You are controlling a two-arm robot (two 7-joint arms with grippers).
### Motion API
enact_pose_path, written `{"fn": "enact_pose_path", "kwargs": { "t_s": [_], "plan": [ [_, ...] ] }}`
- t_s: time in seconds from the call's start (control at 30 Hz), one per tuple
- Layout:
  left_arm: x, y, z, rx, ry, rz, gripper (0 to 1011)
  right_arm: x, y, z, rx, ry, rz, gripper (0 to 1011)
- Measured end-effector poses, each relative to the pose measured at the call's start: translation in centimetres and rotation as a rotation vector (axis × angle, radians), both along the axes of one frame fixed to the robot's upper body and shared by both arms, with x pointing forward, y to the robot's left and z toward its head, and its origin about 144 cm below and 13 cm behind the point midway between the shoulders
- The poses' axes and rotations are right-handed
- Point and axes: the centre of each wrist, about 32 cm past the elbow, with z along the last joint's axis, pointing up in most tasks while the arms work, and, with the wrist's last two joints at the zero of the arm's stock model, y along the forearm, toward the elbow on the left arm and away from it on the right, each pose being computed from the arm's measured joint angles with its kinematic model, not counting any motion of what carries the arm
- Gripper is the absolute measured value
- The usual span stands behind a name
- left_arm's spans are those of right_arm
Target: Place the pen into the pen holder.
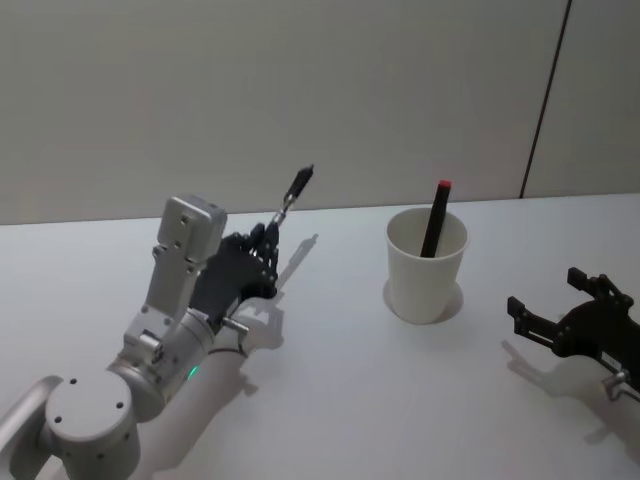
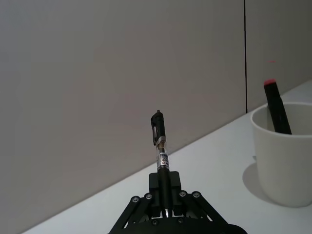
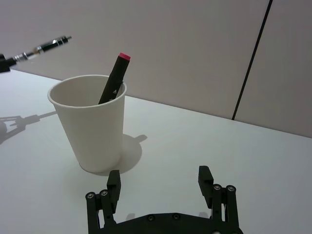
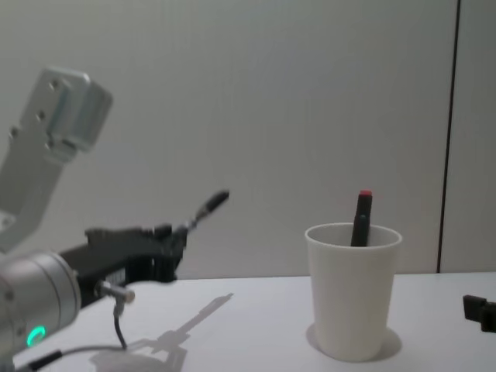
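Paper cup [image 1: 427, 268], white and tapered, stands upright on the white table [image 1: 330, 400] as my pen holder. A black marker [image 1: 436, 215] with a red cap leans inside it, its top poking above the rolled rim. My left gripper [image 1: 268, 240] is raised off the table on the cup's left, well apart from it, and its fingers pinch the lower end of the pen [image 1: 290, 200]. The pen has a clear barrel and a black clip end, and it slants up and away from my fingers toward the wall [image 1: 300, 90]. My right gripper [image 1: 545, 292] sits low over the table to the cup's right, fingers spread with nothing between them, pointed toward the cup.
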Motion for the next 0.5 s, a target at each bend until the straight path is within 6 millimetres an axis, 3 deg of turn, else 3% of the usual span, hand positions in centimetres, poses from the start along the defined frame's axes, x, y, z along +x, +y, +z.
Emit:
{"fn": "enact_pose_path", "kwargs": {
  "t_s": [0.5],
  "plan": [
    [0.5, 0.2, 2.5, -0.092, -0.238, -0.072, 130, 0.0, -0.3, 0.5, 0.042, 0.003, 0.035, 1001]
  ]
}}
